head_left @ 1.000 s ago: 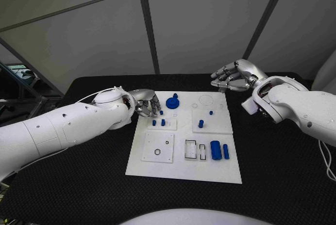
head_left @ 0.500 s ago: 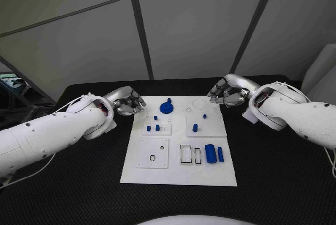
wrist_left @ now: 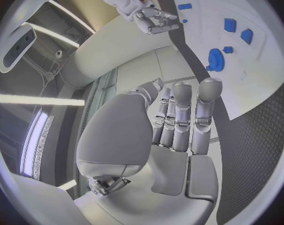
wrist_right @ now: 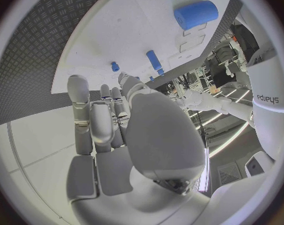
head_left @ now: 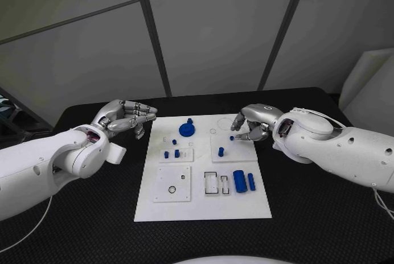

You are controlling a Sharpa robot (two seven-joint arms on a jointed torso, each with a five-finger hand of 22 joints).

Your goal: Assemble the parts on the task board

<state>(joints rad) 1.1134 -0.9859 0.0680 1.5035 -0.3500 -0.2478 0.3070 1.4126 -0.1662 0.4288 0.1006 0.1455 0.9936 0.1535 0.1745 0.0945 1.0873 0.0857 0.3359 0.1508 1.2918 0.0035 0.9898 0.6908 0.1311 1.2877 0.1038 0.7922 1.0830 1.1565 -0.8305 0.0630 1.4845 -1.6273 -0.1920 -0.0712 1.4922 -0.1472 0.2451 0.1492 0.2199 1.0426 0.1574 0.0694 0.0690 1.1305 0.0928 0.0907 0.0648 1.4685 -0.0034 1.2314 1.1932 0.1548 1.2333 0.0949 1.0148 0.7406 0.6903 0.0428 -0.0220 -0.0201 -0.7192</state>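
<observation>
The task board (head_left: 205, 204), a white plate, lies in the middle of the black table (head_left: 328, 230). In the near half of the board, on the robot's right, a thick blue cylinder (head_left: 239, 181) lies flat with a thinner blue pin (head_left: 251, 182) just beside it; both lie next to two narrow rectangular slots (head_left: 217, 183). On the left of the near half sits a square white panel (head_left: 175, 183) with a small dark ring marked on it.

Farther out, a raised white block (head_left: 179, 154) carries short blue pegs (head_left: 173, 153) standing upright. A second raised block (head_left: 230, 148) on the right carries two upright blue pegs (head_left: 221, 152). Near the far edge, a blue gear (head_left: 187, 128) sits on the board.

The right hand (head_left: 250, 124) hovers over the far right part of the board, fingers curled downward, with a fingertip close to a small blue peg (head_left: 232, 137); contact cannot be confirmed. The right wrist view shows no part held in the palm.

The left hand (head_left: 127, 117) is raised above the table, well to the left of the board's far corner, fingers loosely bent and apart, holding nothing
</observation>
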